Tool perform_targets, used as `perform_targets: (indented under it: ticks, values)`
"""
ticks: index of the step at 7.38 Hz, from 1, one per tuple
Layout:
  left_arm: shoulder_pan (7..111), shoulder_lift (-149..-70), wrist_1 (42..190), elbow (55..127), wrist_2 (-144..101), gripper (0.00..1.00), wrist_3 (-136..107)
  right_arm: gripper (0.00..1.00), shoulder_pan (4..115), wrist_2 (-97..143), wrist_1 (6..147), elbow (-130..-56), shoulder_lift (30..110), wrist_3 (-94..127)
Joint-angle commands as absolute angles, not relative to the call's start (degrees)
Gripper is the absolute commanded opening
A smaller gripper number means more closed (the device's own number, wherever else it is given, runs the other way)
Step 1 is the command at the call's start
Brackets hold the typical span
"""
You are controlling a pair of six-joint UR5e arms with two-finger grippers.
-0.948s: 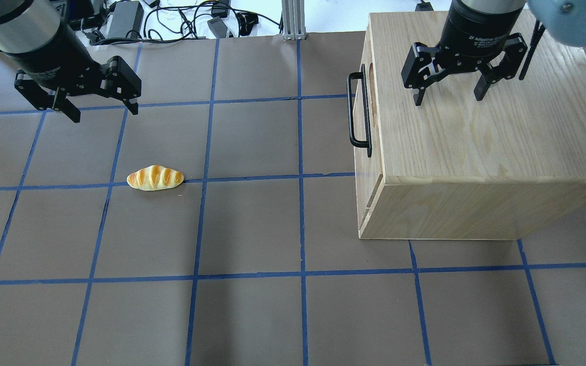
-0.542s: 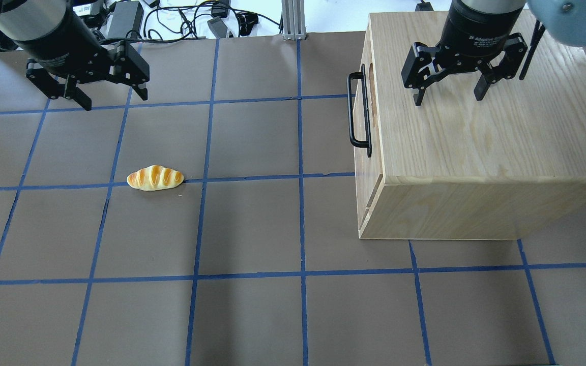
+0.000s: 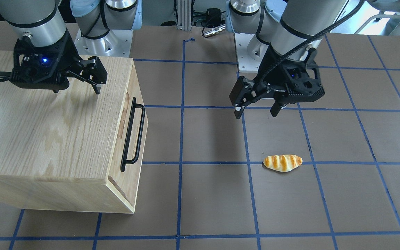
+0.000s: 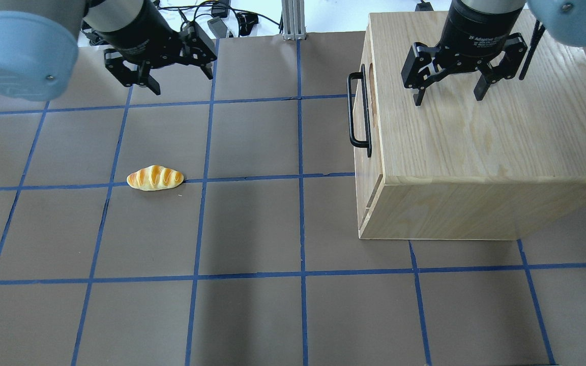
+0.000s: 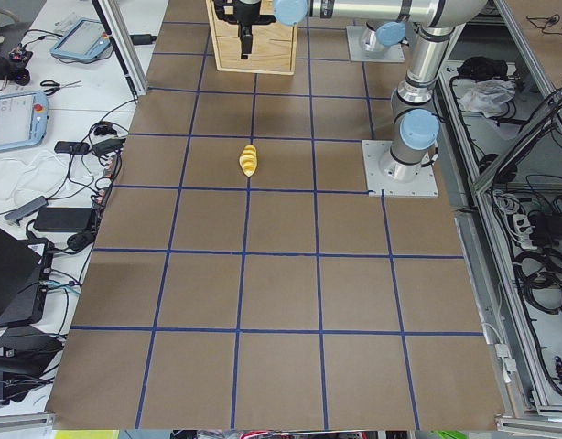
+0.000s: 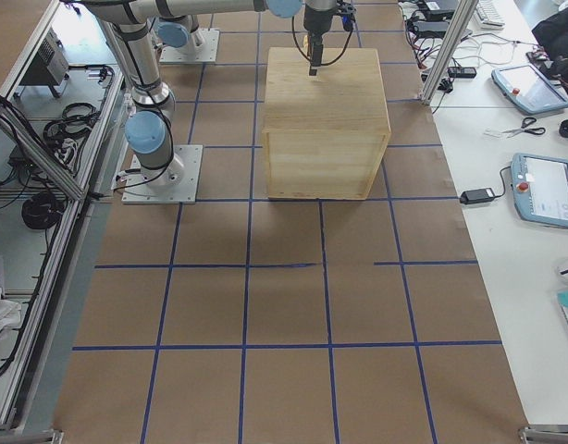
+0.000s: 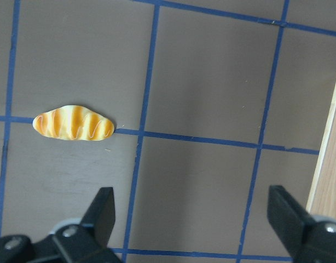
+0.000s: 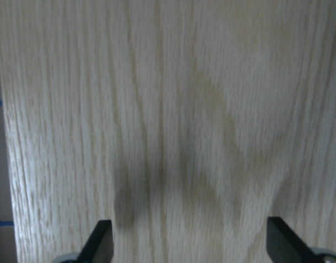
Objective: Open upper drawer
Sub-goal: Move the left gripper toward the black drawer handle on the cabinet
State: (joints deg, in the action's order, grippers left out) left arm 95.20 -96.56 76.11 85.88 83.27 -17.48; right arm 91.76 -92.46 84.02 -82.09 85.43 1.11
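The upper drawer [image 4: 363, 133] is the light-oak front panel of the cabinet [image 4: 476, 132], and it sits flush with the box. Its black bar handle [image 4: 356, 109] and oval slot [image 4: 372, 81] face the table's middle, and the handle shows in the front-facing view too [image 3: 133, 135]. My right gripper [image 4: 448, 97] is open and empty, hovering above the cabinet top [image 8: 168, 109]. My left gripper [image 4: 182, 81] is open and empty above the mat at the far side, well left of the handle. It also shows in the front-facing view [image 3: 255, 114].
A striped toy bread roll [image 4: 155, 178] lies on the brown mat with its blue tape grid, and it shows in the left wrist view [image 7: 73, 123]. Cables and power bricks [image 4: 191, 18] lie past the far edge. A cabinet edge [image 7: 329, 153] shows at that view's right.
My left arm has swung right and slightly farther away, from the left edge toward the middle, gripper still open. The right arm, drawer and bread roll have not moved.
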Motion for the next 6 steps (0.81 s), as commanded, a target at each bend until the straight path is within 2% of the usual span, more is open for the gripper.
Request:
perform_targets:
  ticks: [1, 4, 6]
  values:
    - [99.21, -100.27, 69.54, 85.87, 80.27, 1.00, -24.50, 1.00, 91.76, -92.46, 84.02, -82.18, 85.43, 1.06]
    - [103.08, -104.14, 64.61, 85.35, 74.83, 1.00, -29.26, 1.00, 91.76, -92.46, 84.02, -82.18, 85.43, 1.14]
    - [107.38, -107.48, 64.95, 82.02, 74.62, 1.00, -33.28, 1.00, 91.76, -92.46, 84.02, -82.18, 85.43, 1.14]
